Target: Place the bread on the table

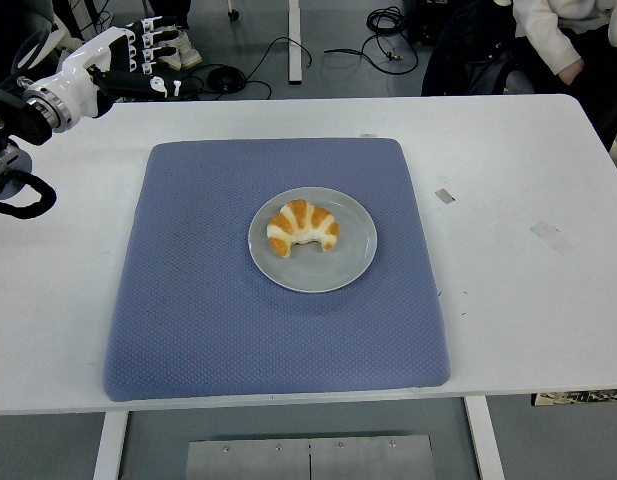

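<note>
A croissant-shaped bread [302, 229], orange with white stripes, lies on a grey round plate [340, 270] in the middle of a blue mat [198, 300] on the white table. My left hand [153, 58] is raised at the far left corner of the table, well away from the bread, with its fingers stretched out and holding nothing. My right arm is out of view.
A person's sleeve and hand [558, 45] show at the top right, beyond the table. Cables and table legs lie on the floor behind the table. Small tape marks [445, 195] sit on the table right of the mat.
</note>
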